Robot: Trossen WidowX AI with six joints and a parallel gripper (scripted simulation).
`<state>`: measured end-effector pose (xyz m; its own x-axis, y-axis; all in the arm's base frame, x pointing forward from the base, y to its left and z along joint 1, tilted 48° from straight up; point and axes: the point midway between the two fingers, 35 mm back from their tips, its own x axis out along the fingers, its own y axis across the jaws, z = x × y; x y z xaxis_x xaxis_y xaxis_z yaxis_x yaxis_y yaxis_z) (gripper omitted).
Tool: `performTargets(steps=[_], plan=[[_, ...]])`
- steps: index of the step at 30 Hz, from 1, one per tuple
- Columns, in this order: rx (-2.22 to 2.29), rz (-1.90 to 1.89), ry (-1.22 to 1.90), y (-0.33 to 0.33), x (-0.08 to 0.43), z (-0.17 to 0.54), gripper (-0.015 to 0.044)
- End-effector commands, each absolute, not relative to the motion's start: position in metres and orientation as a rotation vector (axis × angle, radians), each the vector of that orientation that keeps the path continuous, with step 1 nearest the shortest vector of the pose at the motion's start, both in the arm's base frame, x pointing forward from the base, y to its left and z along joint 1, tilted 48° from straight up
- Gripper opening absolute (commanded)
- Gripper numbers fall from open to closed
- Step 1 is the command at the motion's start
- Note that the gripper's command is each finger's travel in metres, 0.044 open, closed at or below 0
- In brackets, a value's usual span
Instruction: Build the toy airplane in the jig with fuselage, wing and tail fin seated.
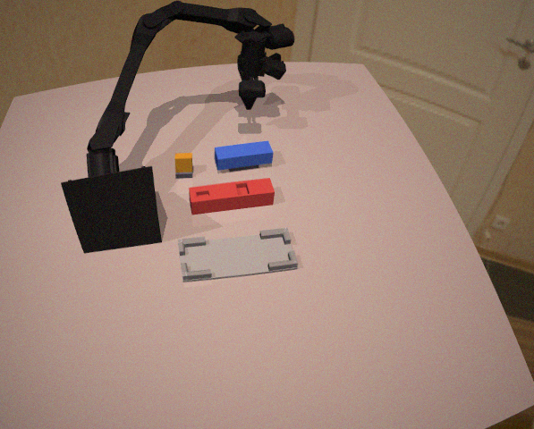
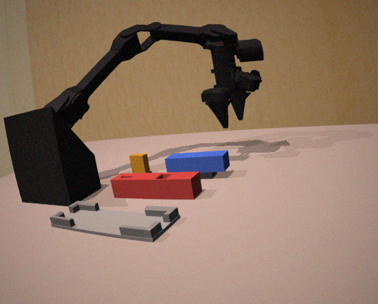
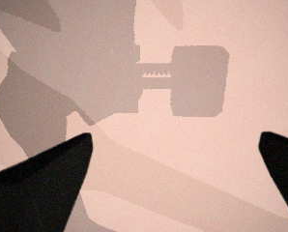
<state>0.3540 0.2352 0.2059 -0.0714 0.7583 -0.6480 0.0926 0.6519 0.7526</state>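
Above surface (image 1: 350,299) (image 2: 247,245) (image 3: 241,140), beyond blue wing (image 1: 243,155) (image 2: 197,161): hand (image 1: 249,106) (image 2: 233,123) (image 3: 175,140) wide open, gripping nothing. Red fuselage (image 1: 232,197) (image 2: 154,188) outside gray cradle (image 1: 236,256) (image 2: 107,221).

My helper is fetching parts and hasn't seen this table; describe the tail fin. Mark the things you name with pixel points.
Find the arm's black base block (image 1: 112,210) (image 2: 35,157). Just beyond the red fuselage (image 1: 232,204) (image 2: 152,189) stands the tail fin (image 1: 183,162) (image 2: 138,163), small, upright and orange, unlike the long blue wing (image 1: 243,155) (image 2: 195,162).
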Motion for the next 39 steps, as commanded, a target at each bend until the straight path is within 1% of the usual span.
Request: performTargets(steps=[1, 9, 13, 16, 20, 25, 27, 31, 39], plan=[[0.591, 0.72, 1.5, 0.231, 0.354, 0.212, 0.044], [0.587, 0.714, 1.5, 0.223, 0.357, 0.202, 0.044], [0.566, 0.689, 1.503, 0.174, 0.365, 0.149, 0.044], [0.557, 0.679, 1.508, 0.137, 0.361, 0.111, 0.044], [0.557, 0.679, 1.514, 0.087, 0.338, 0.059, 0.044], [0.58, 0.704, 1.511, 0.039, 0.288, 0.007, 0.044], [0.585, 0.709, 1.509, 0.034, 0.28, 0.001, 0.044], [0.585, 0.709, 1.509, 0.034, 0.28, 0.001, 0.044], [0.586, 0.71, 1.508, 0.051, 0.278, -0.015, 0.044]])
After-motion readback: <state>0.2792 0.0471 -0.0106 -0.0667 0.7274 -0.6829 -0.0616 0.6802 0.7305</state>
